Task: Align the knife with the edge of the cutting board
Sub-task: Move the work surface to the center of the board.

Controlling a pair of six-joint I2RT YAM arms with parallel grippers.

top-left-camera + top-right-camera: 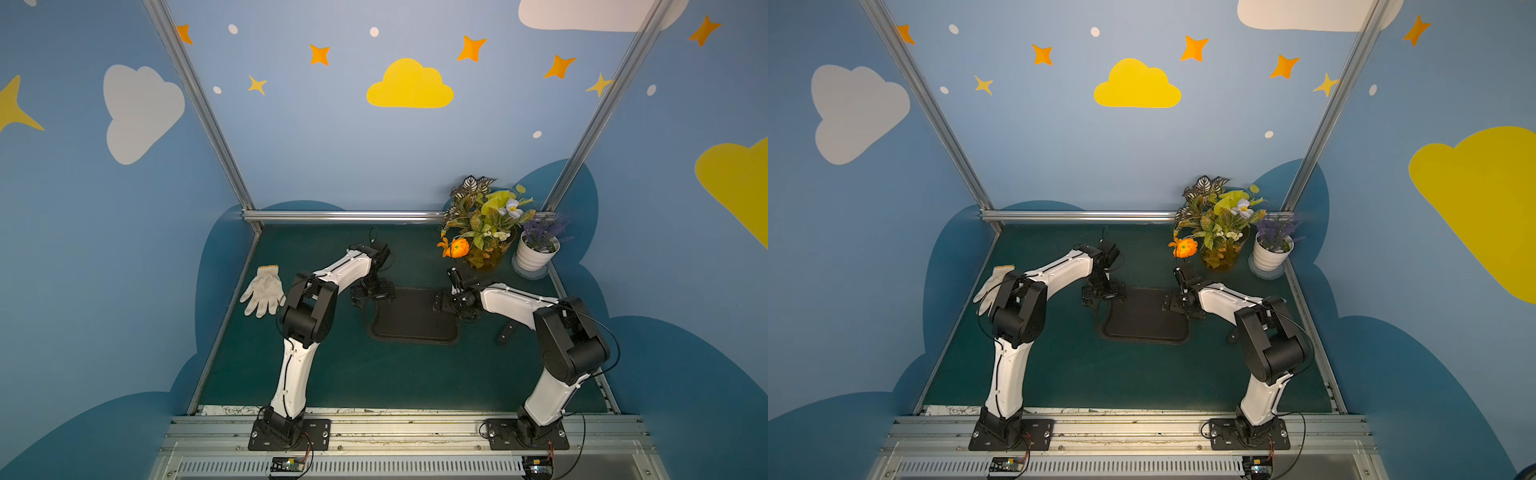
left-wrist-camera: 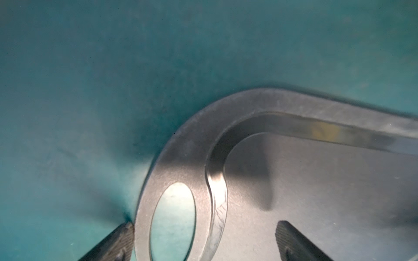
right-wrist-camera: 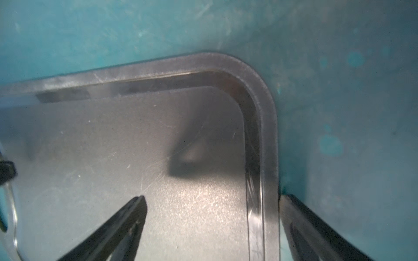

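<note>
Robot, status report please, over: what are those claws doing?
Both open: left claw astride handle-hole end of cutting board, right claw astride opposite end. Knife off board, mostly hidden under right arm.

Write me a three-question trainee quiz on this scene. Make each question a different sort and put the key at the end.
1. Fill in: the left claw and the right claw both stand ____.
2. Which straddles the handle-hole end of the cutting board? A) the left claw, B) the right claw, C) neither.
3. True or false: the knife lies on the cutting board.
Key: 1 open; 2 A; 3 false, its handle shows on the mat beside the board.
</note>
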